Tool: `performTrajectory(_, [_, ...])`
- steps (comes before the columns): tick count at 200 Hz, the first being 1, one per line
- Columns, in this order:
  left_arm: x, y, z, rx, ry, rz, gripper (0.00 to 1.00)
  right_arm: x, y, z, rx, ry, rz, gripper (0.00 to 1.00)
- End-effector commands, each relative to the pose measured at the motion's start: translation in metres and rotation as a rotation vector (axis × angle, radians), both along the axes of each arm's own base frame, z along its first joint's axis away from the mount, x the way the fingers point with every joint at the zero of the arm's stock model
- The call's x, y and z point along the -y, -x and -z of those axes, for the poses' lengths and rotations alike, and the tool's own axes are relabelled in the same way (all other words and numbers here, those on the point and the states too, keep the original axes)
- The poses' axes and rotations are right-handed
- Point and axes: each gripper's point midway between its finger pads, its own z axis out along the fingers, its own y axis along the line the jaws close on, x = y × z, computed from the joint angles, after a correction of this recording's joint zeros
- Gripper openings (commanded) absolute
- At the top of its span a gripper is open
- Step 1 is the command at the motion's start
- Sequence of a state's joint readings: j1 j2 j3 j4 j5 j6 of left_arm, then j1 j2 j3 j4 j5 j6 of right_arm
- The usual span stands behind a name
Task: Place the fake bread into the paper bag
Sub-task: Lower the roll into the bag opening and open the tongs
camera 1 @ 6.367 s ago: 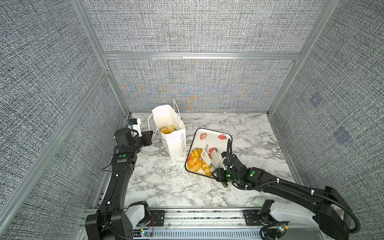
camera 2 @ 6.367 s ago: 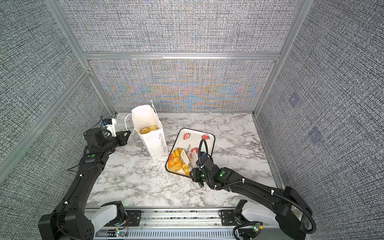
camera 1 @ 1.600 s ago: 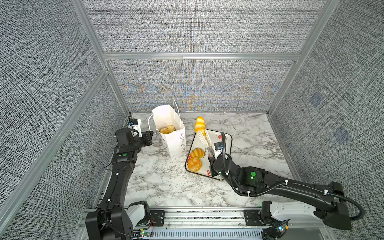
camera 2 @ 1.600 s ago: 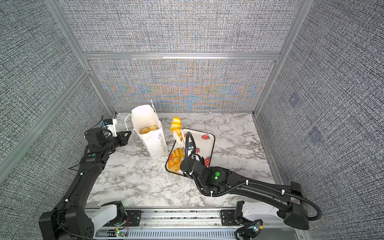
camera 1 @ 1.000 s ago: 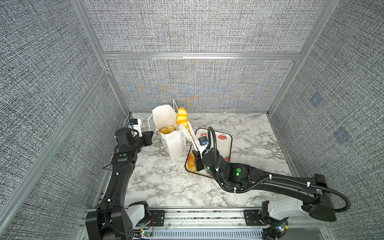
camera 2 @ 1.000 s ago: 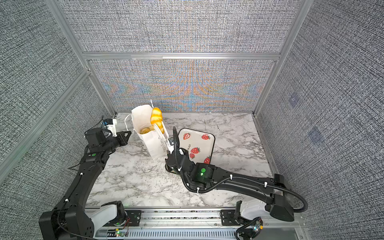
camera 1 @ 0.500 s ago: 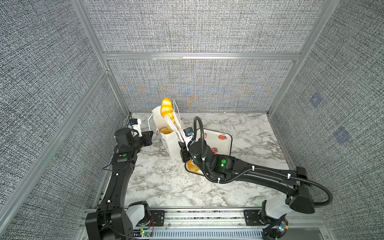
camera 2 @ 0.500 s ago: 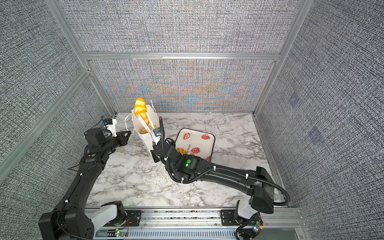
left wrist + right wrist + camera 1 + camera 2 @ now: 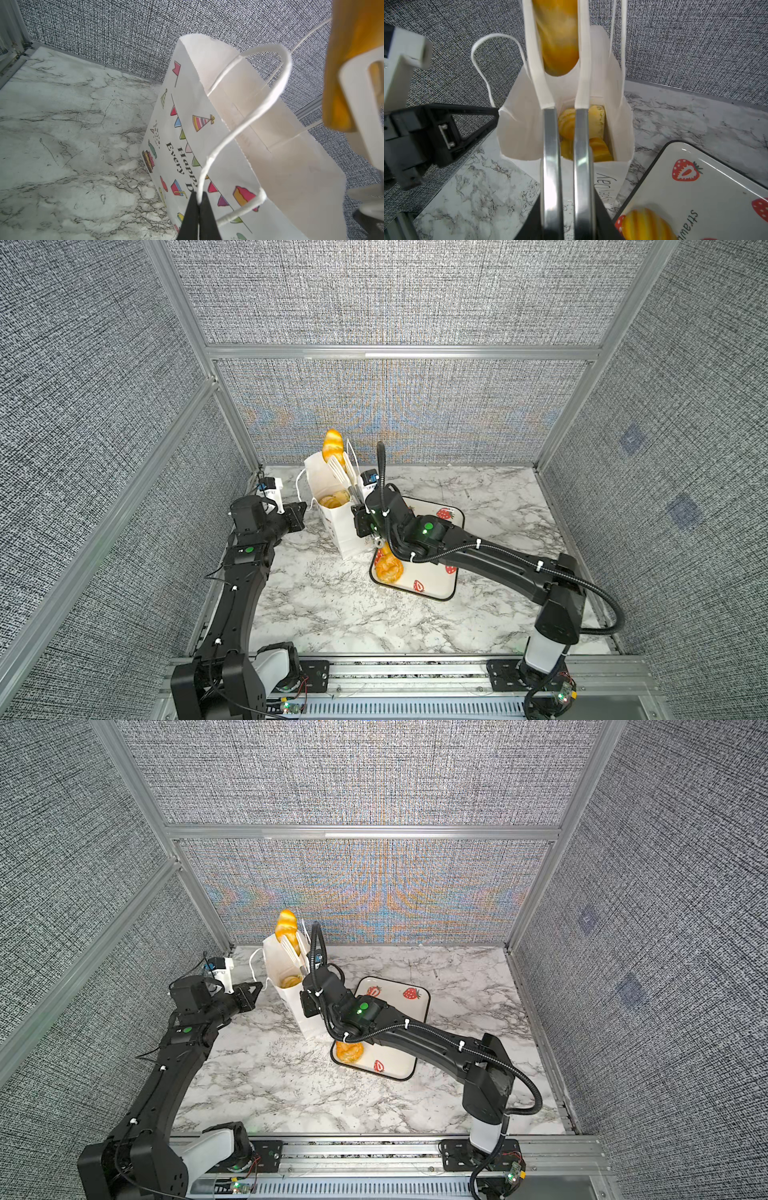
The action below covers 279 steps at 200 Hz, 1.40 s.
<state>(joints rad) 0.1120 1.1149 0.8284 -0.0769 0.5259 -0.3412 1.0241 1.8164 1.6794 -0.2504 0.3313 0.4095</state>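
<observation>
The white paper bag stands upright and open, with several pieces of fake bread inside. My left gripper is shut on its cord handle. My right gripper is shut on metal tongs. The tongs' white tips pinch a long braided loaf upright above the bag's mouth. More bread lies on the tray under my right arm.
The strawberry-printed white tray lies on the marble table just right of the bag. Mesh walls with aluminium posts close in the back and both sides; the bag stands near the back left corner.
My right arm has swung left with the tongs, carrying the loaf from above the tray to over the bag's mouth. The left gripper has kept its hold on the handle.
</observation>
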Motion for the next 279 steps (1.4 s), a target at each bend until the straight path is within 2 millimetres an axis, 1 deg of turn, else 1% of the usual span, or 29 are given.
performTrajectory(1, [0.0,-0.001,-0.001,0.01,-0.004,0.0,0.0,-0.007,-0.001,0.009,-0.091,-0.021,-0.027,0.27])
performTrajectory(19, [0.0,-0.001,0.0,0.009,-0.003,0.001,0.0,-0.008,-0.005,0.021,-0.141,-0.016,-0.029,0.27])
performTrajectory(36, [0.0,-0.001,-0.001,0.009,-0.003,0.001,0.0,-0.008,-0.007,0.027,-0.17,-0.019,-0.028,0.27])
performTrajectory(59, [0.0,-0.001,-0.002,0.014,-0.004,0.002,0.0,-0.006,-0.008,0.028,-0.178,-0.02,-0.02,0.28])
performTrajectory(116, [0.0,-0.001,-0.002,0.013,-0.002,0.003,0.0,-0.001,-0.006,0.026,-0.179,-0.023,-0.011,0.39])
performTrajectory(196, [0.0,-0.001,-0.001,0.011,0.0,0.003,0.0,0.004,-0.006,0.015,-0.157,-0.03,-0.004,0.48])
performTrajectory(233, [0.001,-0.001,-0.001,0.011,0.001,0.004,0.0,0.008,-0.004,0.009,-0.144,-0.035,-0.002,0.49])
performTrajectory(279, [0.001,-0.001,-0.003,0.014,0.001,0.005,0.0,0.018,0.0,-0.004,-0.118,-0.05,0.008,0.48])
